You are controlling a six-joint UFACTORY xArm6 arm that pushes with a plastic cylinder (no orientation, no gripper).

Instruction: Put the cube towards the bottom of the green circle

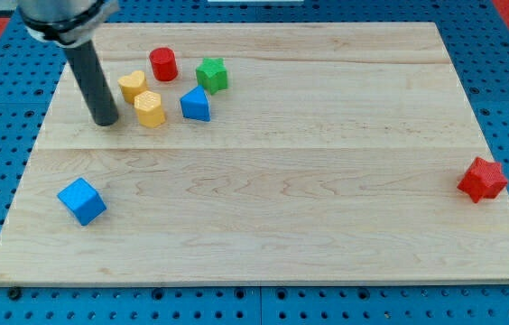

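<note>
A blue cube (81, 200) lies near the board's lower left. No green circle shows; the only green block is a green star (211, 74) at the upper left-middle. My tip (106, 120) rests on the board at the upper left, just left of a yellow hexagon (149, 108) and well above the blue cube. The rod rises from the tip to the view's top left.
A yellow heart-like block (132, 86), a red cylinder (163, 64) and a blue triangular block (196, 105) cluster by the green star. A red star (482, 179) sits at the right edge. The wooden board (327, 226) lies on a blue perforated table.
</note>
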